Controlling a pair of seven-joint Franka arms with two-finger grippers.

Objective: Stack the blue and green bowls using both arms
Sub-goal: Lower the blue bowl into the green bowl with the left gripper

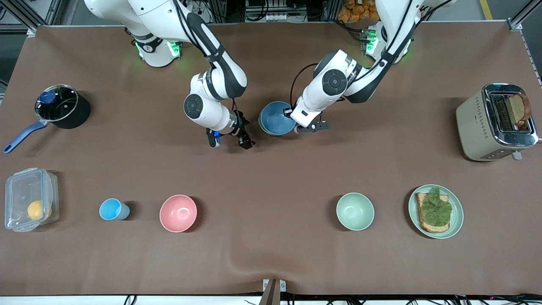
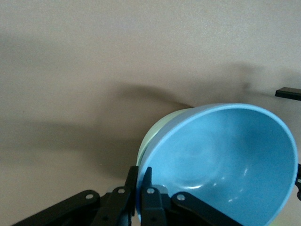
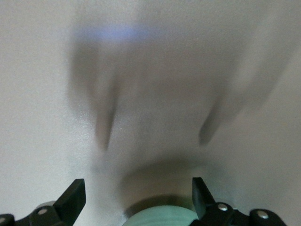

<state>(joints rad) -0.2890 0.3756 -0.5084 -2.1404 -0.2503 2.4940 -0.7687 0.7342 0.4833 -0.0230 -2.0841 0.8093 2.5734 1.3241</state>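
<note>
The blue bowl point(image 1: 275, 119) is at the table's middle, toward the robots' bases. In the left wrist view it point(image 2: 225, 160) sits tilted inside the green bowl point(image 2: 146, 141), of which only a pale rim sliver shows. My left gripper point(image 1: 295, 123) point(image 2: 140, 188) is shut on the blue bowl's rim, one finger inside and one outside. My right gripper point(image 1: 231, 142) point(image 3: 137, 193) is open and empty over bare table beside the bowls, toward the right arm's end. A pale green curved edge point(image 3: 160, 217) shows low between its fingers; I cannot tell what it is.
Nearer the front camera stand a plastic box point(image 1: 29, 205), a light-blue cup point(image 1: 112, 209), a pink bowl point(image 1: 178, 213), a mint-green bowl point(image 1: 355, 211) and a plate with toast point(image 1: 455, 220). A lidded pot point(image 1: 59, 106) and a toaster point(image 1: 478, 123) stand at the table's ends.
</note>
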